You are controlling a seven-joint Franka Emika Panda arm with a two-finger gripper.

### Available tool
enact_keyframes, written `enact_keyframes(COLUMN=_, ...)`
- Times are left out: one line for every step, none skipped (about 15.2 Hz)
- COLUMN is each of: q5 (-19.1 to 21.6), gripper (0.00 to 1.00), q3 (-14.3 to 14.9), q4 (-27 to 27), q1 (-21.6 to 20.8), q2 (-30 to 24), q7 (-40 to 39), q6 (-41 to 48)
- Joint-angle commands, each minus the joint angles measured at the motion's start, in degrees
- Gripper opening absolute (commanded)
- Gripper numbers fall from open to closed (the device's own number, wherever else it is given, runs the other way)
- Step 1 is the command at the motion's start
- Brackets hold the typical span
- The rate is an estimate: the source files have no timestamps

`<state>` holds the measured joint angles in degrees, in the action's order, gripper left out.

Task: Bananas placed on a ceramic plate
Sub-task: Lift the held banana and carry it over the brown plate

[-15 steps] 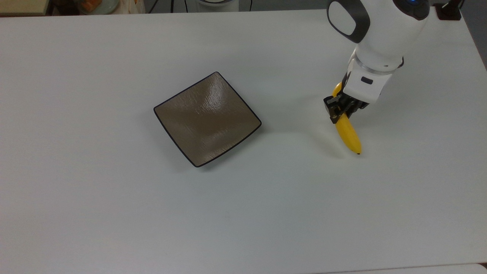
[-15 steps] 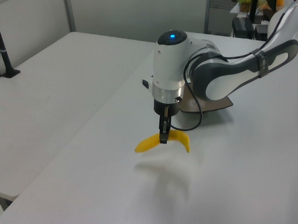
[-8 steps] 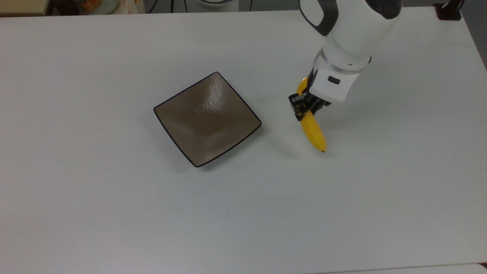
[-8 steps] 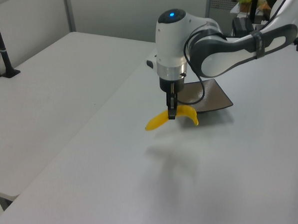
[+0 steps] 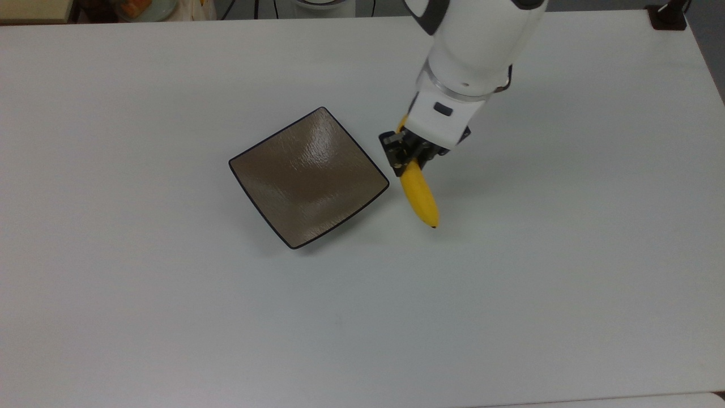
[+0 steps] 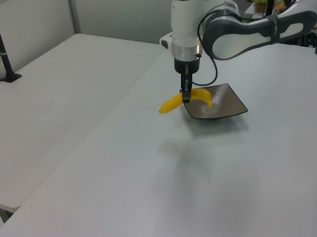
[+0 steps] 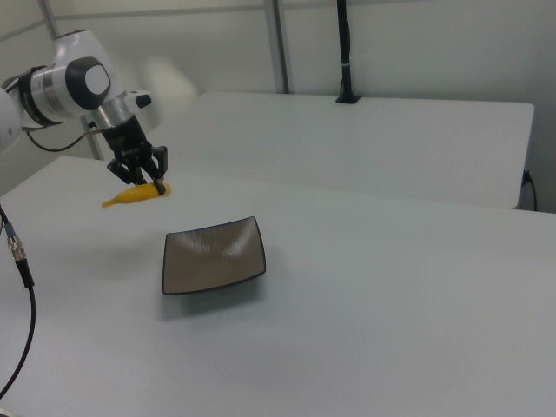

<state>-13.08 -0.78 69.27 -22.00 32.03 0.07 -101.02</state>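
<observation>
Banana hangs clenched in the gripper, lifted above the desk just beside the plate's right corner in the top view. Carry step; next, travel over the plate, lower, release.

Banana: bright yellow skin, uniform in tone, with a small dark tip at its free end. Ceramic plate: glossy taupe-brown face with a faint rippled texture and pale highlights, edged by a thin dark rim. Claw: black fingers below a white housing. Arm: white shell with dark grey joint bands; in the left view a blue light glows on its top. Desk: plain pale grey-white, unpatterned. Post on the far desk, right view: black.
</observation>
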Motion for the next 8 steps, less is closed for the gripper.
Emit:
enact_keyframes(q5=2.8, gripper=0.2, q3=2.0, q4=3.5, q1=1.9, q2=-4.0, q7=-4.6, q6=2.3)
enact_keyframes(q5=2.9, gripper=0.2, q3=2.4, q4=4.6, q1=2.3, q2=-4.4, q7=-5.8, q6=2.3)
enact_keyframes(q5=2.9, gripper=0.2, q3=2.5, q4=5.5, q1=3.3, q2=-5.1, q7=-7.1, q6=2.3)
enact_keyframes(q5=2.9, gripper=0.2, q3=2.5, q4=6.5, q1=4.0, q2=-5.7, q7=-8.2, q6=2.3)
enact_keyframes(q5=2.9, gripper=0.2, q3=2.6, q4=7.0, q1=4.6, q2=-6.0, q7=-9.0, q6=2.3)
enact_keyframes(q5=2.8, gripper=0.2, q3=3.1, q4=7.4, q1=5.3, q2=-6.0, q7=-9.9, q6=2.3)
enact_keyframes(q5=2.9, gripper=0.2, q3=3.5, q4=7.5, q1=5.6, q2=-5.9, q7=-10.8, q6=2.3)
enact_keyframes(q5=2.8, gripper=0.2, q3=4.1, q4=8.4, q1=6.1, q2=-5.9, q7=-12.1, q6=2.3)
